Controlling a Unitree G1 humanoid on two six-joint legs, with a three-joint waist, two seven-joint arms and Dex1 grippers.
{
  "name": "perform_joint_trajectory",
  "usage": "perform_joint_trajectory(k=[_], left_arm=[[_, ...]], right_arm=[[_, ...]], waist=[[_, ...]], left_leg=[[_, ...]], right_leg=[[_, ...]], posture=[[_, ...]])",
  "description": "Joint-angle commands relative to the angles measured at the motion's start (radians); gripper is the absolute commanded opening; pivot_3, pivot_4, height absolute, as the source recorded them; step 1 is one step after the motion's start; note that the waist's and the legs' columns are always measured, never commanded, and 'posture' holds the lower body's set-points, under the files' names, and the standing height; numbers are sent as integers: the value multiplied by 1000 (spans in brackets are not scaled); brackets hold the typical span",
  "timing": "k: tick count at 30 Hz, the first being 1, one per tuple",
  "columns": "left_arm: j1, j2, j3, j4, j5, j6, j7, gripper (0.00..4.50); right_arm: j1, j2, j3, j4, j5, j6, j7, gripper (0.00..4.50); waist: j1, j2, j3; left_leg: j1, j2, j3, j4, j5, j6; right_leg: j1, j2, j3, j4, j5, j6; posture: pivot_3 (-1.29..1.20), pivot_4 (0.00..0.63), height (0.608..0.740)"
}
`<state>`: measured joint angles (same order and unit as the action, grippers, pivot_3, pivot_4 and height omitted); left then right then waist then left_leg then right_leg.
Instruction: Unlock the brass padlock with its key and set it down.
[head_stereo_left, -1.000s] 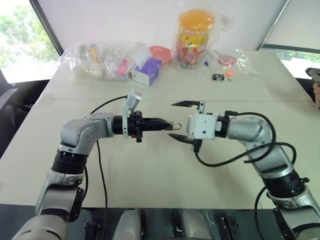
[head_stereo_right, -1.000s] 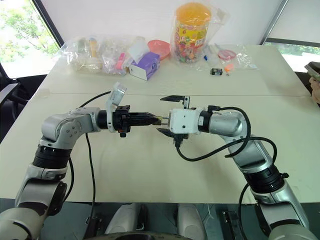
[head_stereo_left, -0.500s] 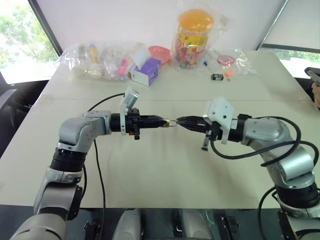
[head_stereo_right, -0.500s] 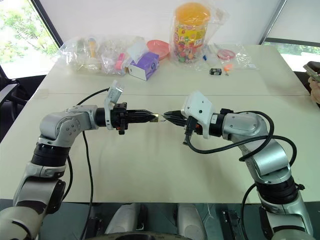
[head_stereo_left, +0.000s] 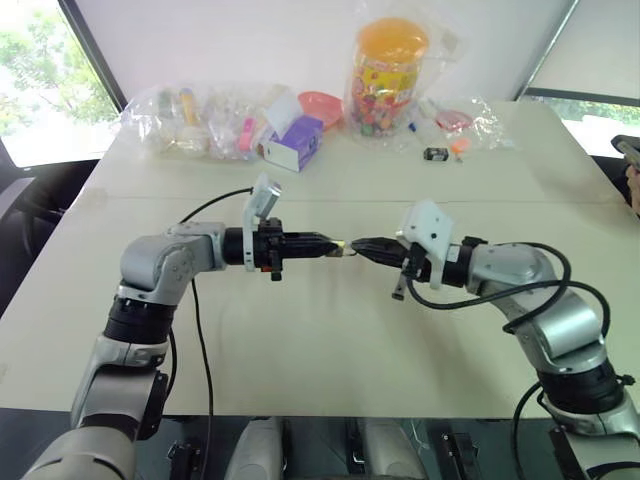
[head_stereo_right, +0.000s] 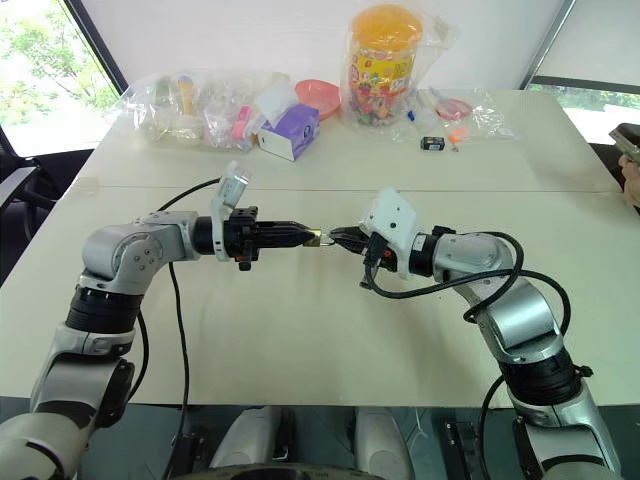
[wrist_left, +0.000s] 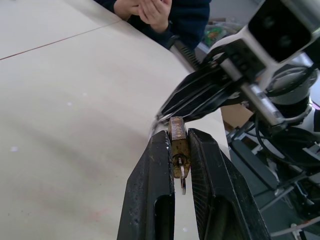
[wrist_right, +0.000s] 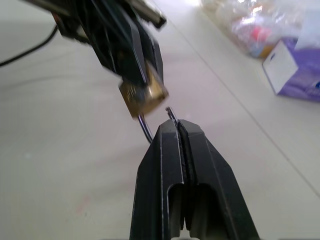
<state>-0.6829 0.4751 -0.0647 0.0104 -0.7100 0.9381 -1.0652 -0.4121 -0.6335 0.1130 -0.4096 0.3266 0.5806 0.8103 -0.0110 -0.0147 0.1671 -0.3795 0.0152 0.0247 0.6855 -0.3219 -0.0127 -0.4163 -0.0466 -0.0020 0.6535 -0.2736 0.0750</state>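
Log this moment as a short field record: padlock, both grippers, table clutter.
padlock: brass padlock held above the table, body clamped between the left gripper's fingers
key: small key hangs from the padlock's underside in the left wrist view
left gripper: shut on the padlock, pointing toward the right gripper
right gripper: fingers shut, empty, beside the shackle
table: far edge holds bagged items, a purple box and an orange-lidded jar

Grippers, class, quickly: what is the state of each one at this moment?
Left gripper: jaws closed on the brass padlock, holding it above the table.
Right gripper: jaws shut and empty, beside the padlock's shackle.
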Motion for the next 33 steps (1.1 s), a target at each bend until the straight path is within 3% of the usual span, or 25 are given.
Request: perform_joint_trajectory(k=[1, 14, 21, 26, 33], left_arm=[[-25, 11, 22, -39, -27, 7, -12, 0], [-11, -1, 4, -11, 18, -39, -5, 0], [11, -20, -47, 17, 69, -92, -25, 0], [25, -137, -91, 143, 168, -200, 74, 0], [-31, -325, -107, 421, 308, -390, 206, 0]], right_arm=[[-5, 6, 4, 23, -18, -56, 7, 12], [58, -33, -8, -81, 3, -31, 19, 12], [270, -150, -106, -199, -14, -23, 2, 12], [429, -148, -202, -356, 29, 56, -65, 12], [463, -100, -223, -461, 49, 139, -177, 12]], waist=[[0, 0, 0], [1, 0, 0], [7, 0, 0], [16, 0, 0], [24, -1, 0]], left_leg=[[0, 0, 0, 0, 0, 0], [0, 0, 0, 0, 0, 0], [-1, 0, 0, 0, 0, 0], [0, 0, 0, 0, 0, 0], [4, -1, 0, 0, 0, 1]], right_leg=[[0, 0, 0, 0, 0, 0], [0, 0, 0, 0, 0, 0], [0, 0, 0, -1, 0, 0], [0, 1, 0, -1, 0, 0], [5, 1, 0, -1, 0, 0]], posture=[[0, 150, 740], [0, 150, 740], [0, 150, 740], [0, 150, 740], [0, 150, 740]])
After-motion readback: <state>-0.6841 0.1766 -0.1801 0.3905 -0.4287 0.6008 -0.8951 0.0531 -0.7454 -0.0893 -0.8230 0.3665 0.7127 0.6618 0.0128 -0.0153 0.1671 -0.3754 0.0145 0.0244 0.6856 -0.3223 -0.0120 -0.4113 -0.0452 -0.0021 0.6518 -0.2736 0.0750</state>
